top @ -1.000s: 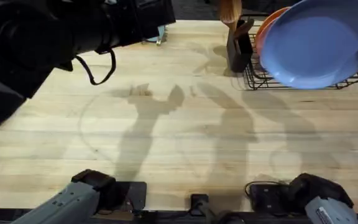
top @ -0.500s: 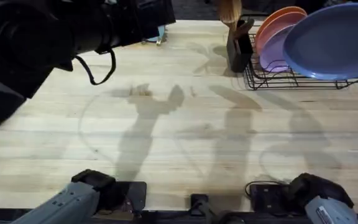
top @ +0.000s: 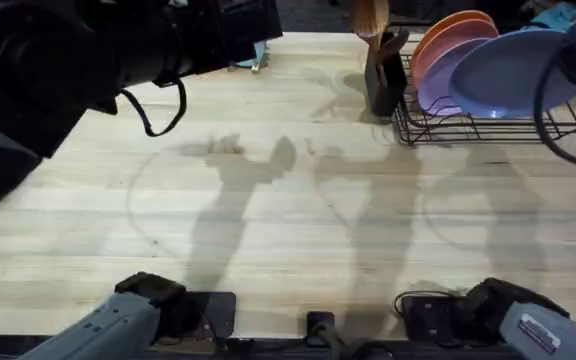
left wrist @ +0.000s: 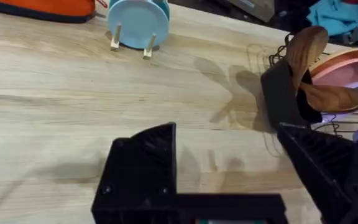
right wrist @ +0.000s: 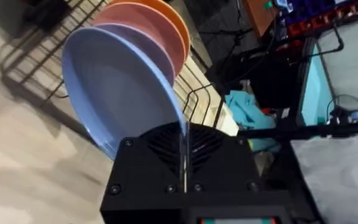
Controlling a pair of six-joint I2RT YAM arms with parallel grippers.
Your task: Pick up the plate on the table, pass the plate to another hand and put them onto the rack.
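periwinkle-blue plate (top: 508, 75), lilac plate (top: 436, 82), orange plate (top: 446, 28), black wire rack (top: 488, 128), pale wooden table (top: 268, 230)

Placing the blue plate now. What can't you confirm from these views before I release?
- Whether the plate sits in a slot of the rack: overhead, the right arm and cable cover its right side; in the right wrist view the right tool hides its lower rim.
- The rack's right end: partly covered by the right arm and cable in the overhead view.
- The left tool: overhead, blurred.
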